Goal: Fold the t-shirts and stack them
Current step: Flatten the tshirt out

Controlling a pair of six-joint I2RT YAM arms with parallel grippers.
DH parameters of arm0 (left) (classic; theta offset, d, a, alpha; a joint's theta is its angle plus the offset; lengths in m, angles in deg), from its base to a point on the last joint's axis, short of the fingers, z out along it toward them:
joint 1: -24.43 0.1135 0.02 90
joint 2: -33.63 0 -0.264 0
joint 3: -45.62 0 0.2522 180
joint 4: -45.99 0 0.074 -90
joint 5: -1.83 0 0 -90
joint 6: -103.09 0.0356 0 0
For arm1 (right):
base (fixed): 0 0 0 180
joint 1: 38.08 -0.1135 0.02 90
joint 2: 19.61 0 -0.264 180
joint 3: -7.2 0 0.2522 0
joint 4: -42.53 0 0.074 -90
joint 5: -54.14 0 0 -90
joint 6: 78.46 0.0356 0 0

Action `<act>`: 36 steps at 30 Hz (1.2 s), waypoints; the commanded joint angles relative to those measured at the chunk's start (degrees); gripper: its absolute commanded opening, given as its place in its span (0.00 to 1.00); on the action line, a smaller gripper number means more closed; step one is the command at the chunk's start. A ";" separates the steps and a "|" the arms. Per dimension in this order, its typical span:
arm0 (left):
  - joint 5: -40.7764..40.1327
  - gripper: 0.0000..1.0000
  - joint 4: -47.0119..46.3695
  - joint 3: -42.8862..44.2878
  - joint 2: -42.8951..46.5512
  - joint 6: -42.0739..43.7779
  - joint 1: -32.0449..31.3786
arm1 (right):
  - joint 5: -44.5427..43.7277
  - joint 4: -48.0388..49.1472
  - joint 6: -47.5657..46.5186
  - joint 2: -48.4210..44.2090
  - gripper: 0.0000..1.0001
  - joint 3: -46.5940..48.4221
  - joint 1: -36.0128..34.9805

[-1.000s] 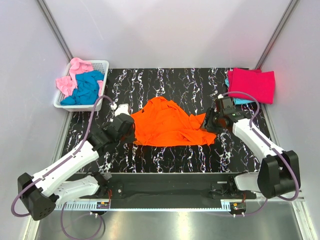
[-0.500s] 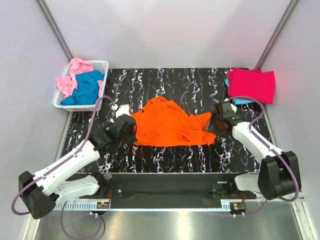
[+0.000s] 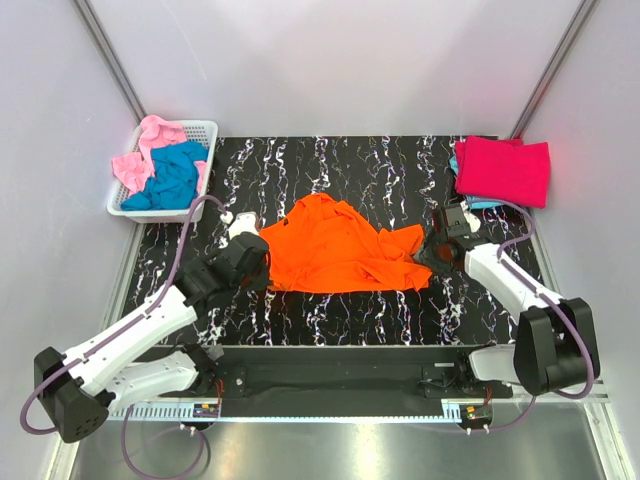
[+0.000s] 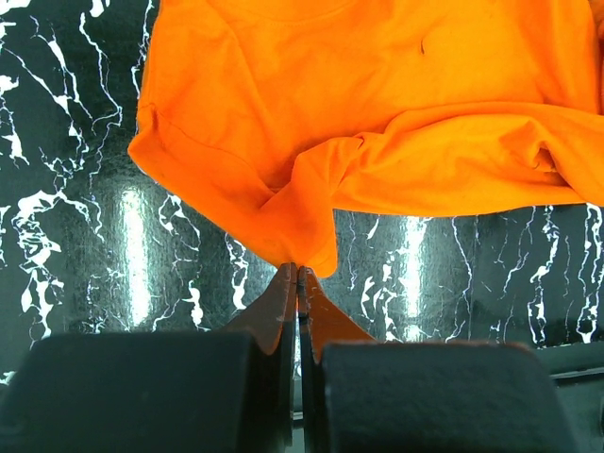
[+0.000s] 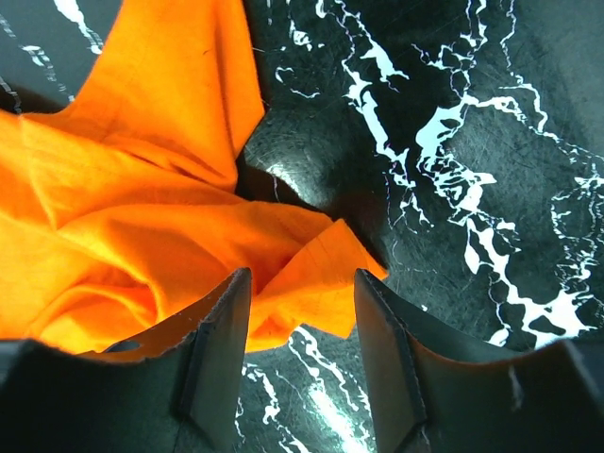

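The black marbled table is carrying everything. The orange shirt is lying rumpled across its middle, between the two arms. The crimson shirt is sitting folded at the far right corner, over a strip of blue cloth. The basket is standing at the far left corner, holding a teal shirt and a pink shirt. The left gripper is pinching a fold at the orange shirt's left edge, jaws closed on it. The right gripper is straddling a corner of its right edge, jaws apart.
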 commanded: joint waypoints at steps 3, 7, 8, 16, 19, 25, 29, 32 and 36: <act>-1.77 0.00 -1.59 0.00 1.52 -0.19 -0.22 | -0.74 2.52 1.95 2.20 0.55 -0.86 0.38; -1.85 0.00 -1.41 0.18 1.52 -0.10 -0.22 | -1.09 2.96 2.12 2.73 0.54 -1.65 0.73; -1.85 0.00 -1.41 0.18 1.43 -0.01 -0.22 | -1.09 3.05 2.21 2.82 0.54 -1.83 0.64; -2.12 0.00 -1.24 -0.08 1.52 0.08 -0.22 | -1.00 3.05 2.21 2.91 0.03 -2.18 0.91; -2.21 0.00 -1.15 -0.17 1.70 0.08 -0.22 | -1.53 3.05 2.04 2.65 0.00 -2.10 0.99; -2.64 0.00 -0.63 0.00 2.22 0.25 -0.22 | -3.99 -0.02 -0.94 -0.16 0.00 1.14 0.91; -4.05 0.00 1.30 3.06 2.66 1.13 -0.22 | -8.55 -7.12 -4.90 -4.80 0.00 6.60 0.99; -7.12 0.00 4.64 7.36 3.36 2.18 -0.22 | -11.36 -11.95 -7.80 -8.67 0.00 11.17 0.99; -13.35 0.00 8.95 15.63 4.60 4.90 -0.22 | -13.48 -16.80 -11.49 -13.43 0.00 17.05 0.91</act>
